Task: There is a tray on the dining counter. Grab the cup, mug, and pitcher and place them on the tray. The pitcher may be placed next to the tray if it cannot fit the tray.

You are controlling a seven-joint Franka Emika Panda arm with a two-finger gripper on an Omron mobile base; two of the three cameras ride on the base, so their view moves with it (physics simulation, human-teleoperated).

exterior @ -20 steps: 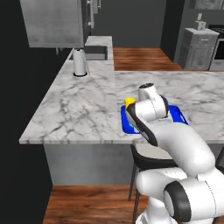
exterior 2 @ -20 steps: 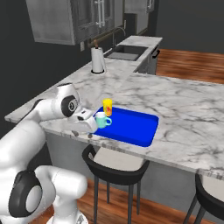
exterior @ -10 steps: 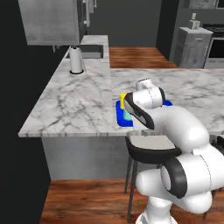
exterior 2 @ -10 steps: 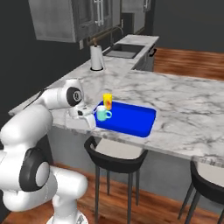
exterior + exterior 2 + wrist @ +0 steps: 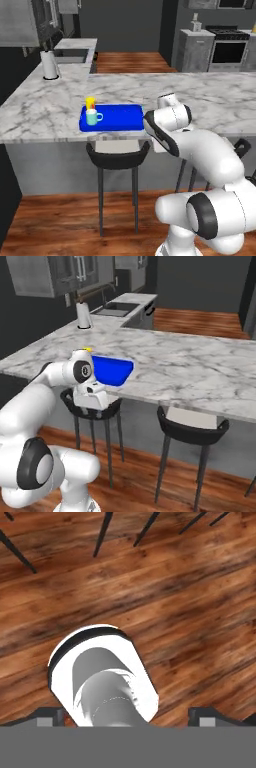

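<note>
Jaws [image 5: 127, 714] wide open, empty, pointing down at wood floor [image 5: 190, 602]. Arm has pulled back off the table [image 5: 210, 95]; the base has moved too, views shifted. Mug [image 5: 92, 117] and cup [image 5: 90, 102] stand on tray's [image 5: 122, 117] left end, apparently touching.

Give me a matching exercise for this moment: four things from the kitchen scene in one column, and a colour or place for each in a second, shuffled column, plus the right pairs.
Things:
1. mug
2. cup
3. tray
4. paper towel roll

Descriptions:
A. bright blue, flat on the dining counter above a stool
B. white, upright at the far counter corner near the sink
C. teal, at the tray's left end, handle to the right
D. yellow, just behind the teal one

Pairs: 1-C, 2-D, 3-A, 4-B
</note>
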